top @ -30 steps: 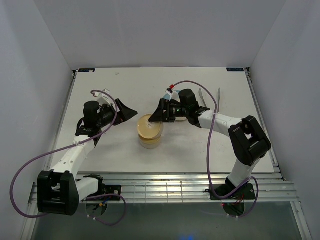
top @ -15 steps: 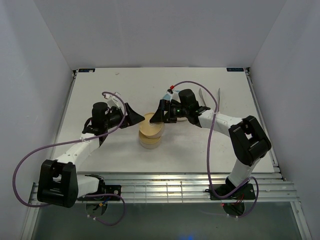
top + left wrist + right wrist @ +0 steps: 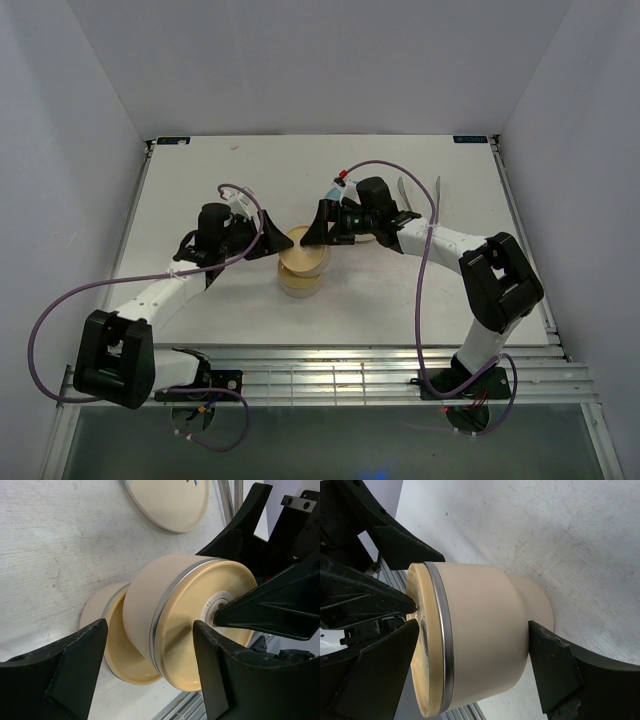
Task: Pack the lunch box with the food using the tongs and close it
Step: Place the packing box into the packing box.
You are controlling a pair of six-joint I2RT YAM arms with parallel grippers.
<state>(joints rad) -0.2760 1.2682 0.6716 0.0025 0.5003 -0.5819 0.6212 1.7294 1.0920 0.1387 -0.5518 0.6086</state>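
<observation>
**Lunch box stacked & lidded – prob. only final seating left**

Lunch box [image 3: 302,262] standing mid-table between the two arms: upper tin [image 3: 150,605] on lower tin [image 3: 97,617], light-wood lid [image 3: 200,635] on top w/ small pale disc at ctr. Walls look cream in wrist views, w/ steel band [image 3: 442,630] round the upper rim. From left wrist, upper tin looks offset from lower one, w/ a crescent of the lower top showing. May be perspective only; can't tell if seated square. No loose food in any view; contents hidden. Judged: packing done, closing nearly so. Left to do, prob.: press stack true & back off.

Left end effector [image 3: 150,625] spread wide, fingers either side of upper tin w/ gap visible, holding nothing. Right end effector [image 3: 473,625] likewise wide, coming in from the opposite side, empty. One of its fingertips sits near lid ctr in left wrist view; contact unclear.

Tongs [image 3: 403,192] lying on table [image 3: 200,180] at far right, well apart from the stack, not held. Cream plate [image 3: 170,505] beyond the stack, partly in view, no food on visible part.
</observation>
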